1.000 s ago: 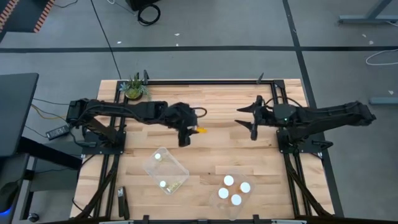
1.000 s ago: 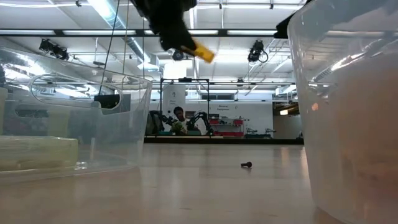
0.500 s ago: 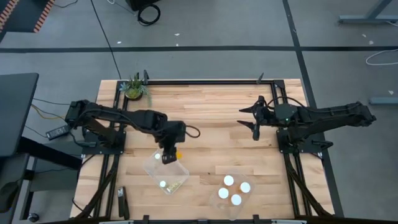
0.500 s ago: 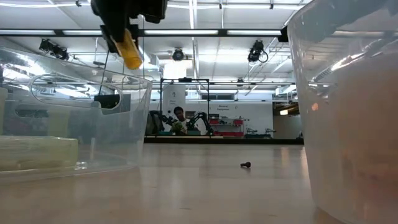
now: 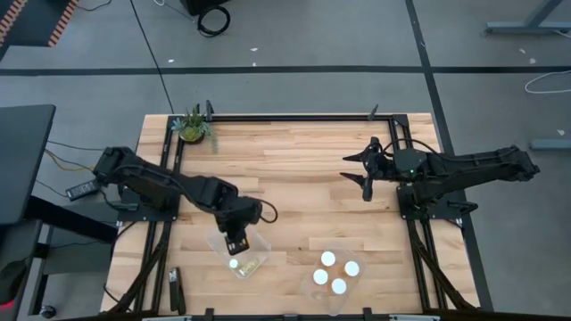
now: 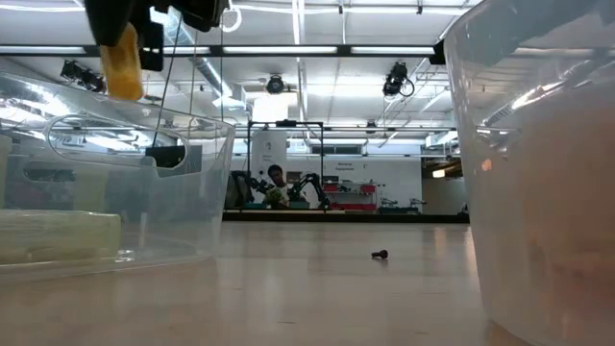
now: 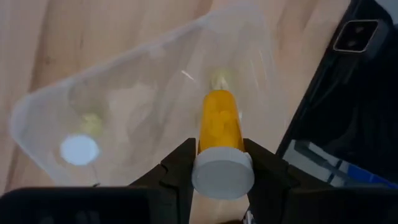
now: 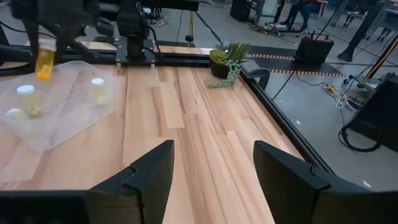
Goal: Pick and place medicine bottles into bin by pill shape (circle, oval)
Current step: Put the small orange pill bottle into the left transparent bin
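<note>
Amber bottle [image 7: 219,127] upright, cap-up in left tool [image 7: 222,163]

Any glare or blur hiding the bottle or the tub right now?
Left wrist view: the medicine bottle is sharp, its white cap slightly soft; the clear tub shows faint sheen. Low view: both tubs loom blurred up close, and bright ceiling strip lights sit behind the bottle. High view: evenly lit, no glare.

Amber bottle [image 7: 219,127], white-capped, hangs over the clear tub [image 7: 143,81]; others stand inside tubs.
</note>
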